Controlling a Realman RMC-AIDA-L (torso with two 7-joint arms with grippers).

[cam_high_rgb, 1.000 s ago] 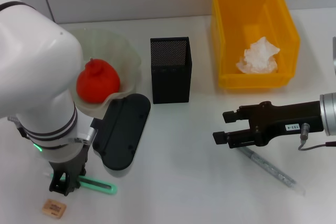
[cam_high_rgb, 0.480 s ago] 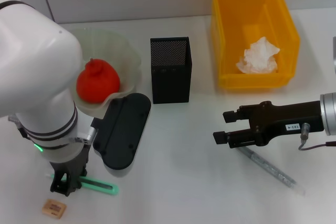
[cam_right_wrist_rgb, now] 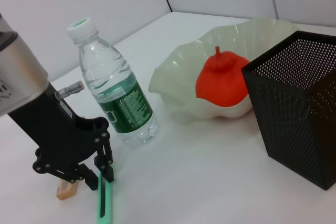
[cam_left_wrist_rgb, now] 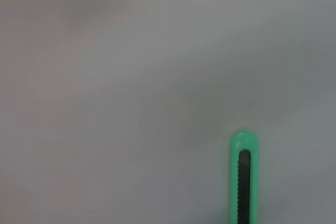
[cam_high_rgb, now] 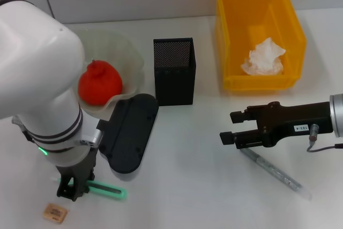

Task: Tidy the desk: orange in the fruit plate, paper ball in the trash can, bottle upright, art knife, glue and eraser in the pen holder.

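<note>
Fingers of my left gripper (cam_high_rgb: pixel 72 190) straddle the near end of the green art knife (cam_high_rgb: pixel 107 189), which lies flat on the desk (cam_high_rgb: pixel 182 186); they look clamped, not apart. To grip well I want them closed squarely across its narrow body before lifting toward the mesh pen holder (cam_high_rgb: pixel 174 71). My right gripper (cam_high_rgb: pixel 231 128) waits open above the glue tube (cam_high_rgb: pixel 276 174). Only the right wrist view reveals the upright bottle (cam_right_wrist_rgb: pixel 113 95); the head view hides it behind my left arm.

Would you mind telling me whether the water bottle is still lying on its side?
No, the right wrist view shows the bottle standing upright on the table, cap on top, beside the fruit plate.
</note>
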